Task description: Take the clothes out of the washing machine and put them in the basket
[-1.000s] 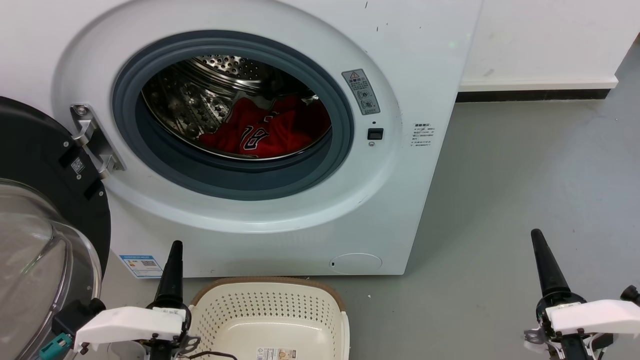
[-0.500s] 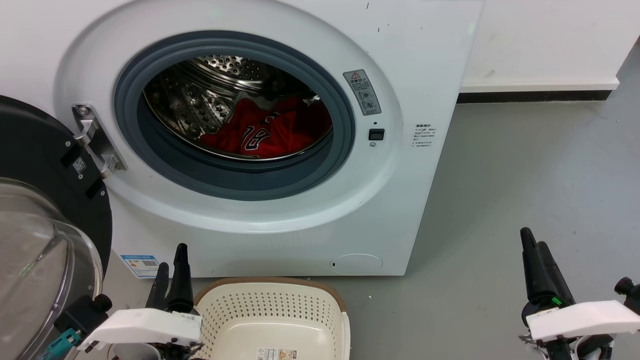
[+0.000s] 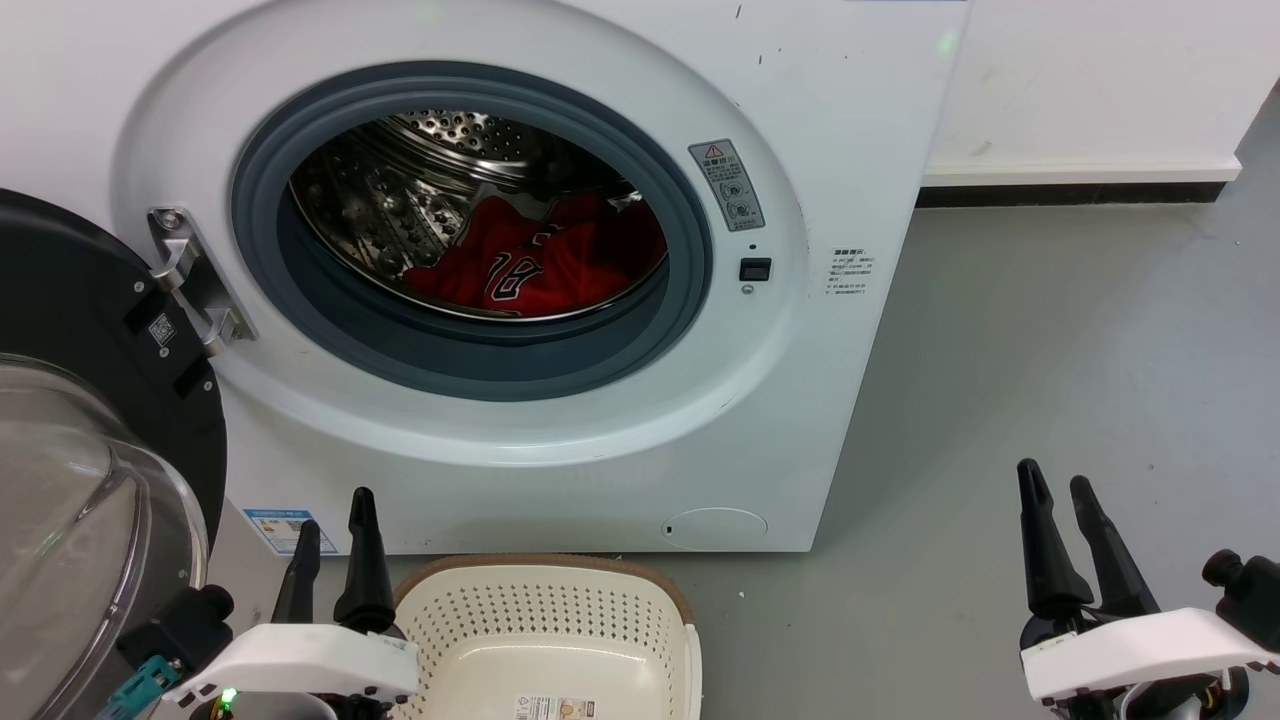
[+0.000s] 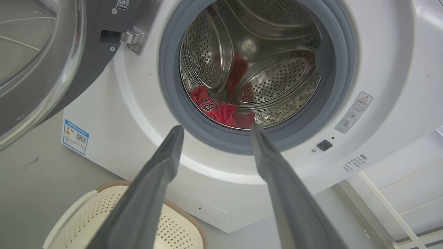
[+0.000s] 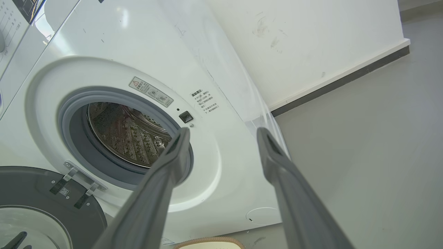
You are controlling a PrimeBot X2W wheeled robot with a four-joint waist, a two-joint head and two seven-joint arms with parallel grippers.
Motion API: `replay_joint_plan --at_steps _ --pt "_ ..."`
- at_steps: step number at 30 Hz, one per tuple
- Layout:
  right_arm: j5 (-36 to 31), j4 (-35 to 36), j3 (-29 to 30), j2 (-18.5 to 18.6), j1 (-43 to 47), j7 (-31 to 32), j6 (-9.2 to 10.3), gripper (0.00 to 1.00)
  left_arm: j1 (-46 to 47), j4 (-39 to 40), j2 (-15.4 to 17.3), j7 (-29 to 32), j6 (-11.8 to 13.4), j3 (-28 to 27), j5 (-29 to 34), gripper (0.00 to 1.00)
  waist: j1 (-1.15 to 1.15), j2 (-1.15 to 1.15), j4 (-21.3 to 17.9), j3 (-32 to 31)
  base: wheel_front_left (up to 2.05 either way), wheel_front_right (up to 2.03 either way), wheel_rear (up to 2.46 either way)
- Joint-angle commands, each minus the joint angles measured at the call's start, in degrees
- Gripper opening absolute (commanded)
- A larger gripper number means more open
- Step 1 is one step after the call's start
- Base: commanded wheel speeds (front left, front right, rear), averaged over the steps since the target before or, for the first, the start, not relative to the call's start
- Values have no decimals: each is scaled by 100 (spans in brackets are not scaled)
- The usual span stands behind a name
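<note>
Nearest the robot, low in the head view, the left hand [image 3: 335, 508] and the right hand [image 3: 1053, 475] both stand with fingers parted and nothing between them. A second ago each pair, already open, looked like one dark cone, and half a second ago they were only starting to show apart as the hands turned. Both hands have stayed open and only turned, which I read as readying for a reach; nothing is picked yet.

Just beside the left hand sits the basket [image 3: 540, 565], on the floor [image 3: 1050, 330] right in front of the washing machine [image 3: 820, 120], with no red fabric in the part that shows. On the left the door [image 3: 80, 300] is swung wide on its hinge [image 3: 190, 290], its glass bulging close to the left hand, so it is the thing to mind if that arm rises.

Past the grey rubber ring [image 3: 480, 360] the drum [image 3: 440, 150] is open, and the clothes [image 3: 530, 265] lie in a red heap at its bottom, a number showing. The left wrist view looks straight into the opening, while the right looks across the front from the side, so the left hand seems better lined up. The ring's lip must be cleared going in and out. Farthest right stands a white wall [image 3: 1080, 80].
</note>
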State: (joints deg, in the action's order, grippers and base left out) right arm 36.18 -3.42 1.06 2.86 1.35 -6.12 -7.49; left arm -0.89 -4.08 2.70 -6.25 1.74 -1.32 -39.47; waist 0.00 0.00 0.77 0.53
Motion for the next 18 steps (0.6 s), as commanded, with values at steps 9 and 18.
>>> replay_joint_plan --at_steps 9,18 --pt "-758 188 -79 6 78 -175 0 100 -59 174 16 -171 87 73 725 100 0 0 2 4 0 0 0" --pt "-1354 275 -126 5 157 -316 0 100 -143 221 18 -305 142 145 1296 100 0 0 11 6 0 0 0"
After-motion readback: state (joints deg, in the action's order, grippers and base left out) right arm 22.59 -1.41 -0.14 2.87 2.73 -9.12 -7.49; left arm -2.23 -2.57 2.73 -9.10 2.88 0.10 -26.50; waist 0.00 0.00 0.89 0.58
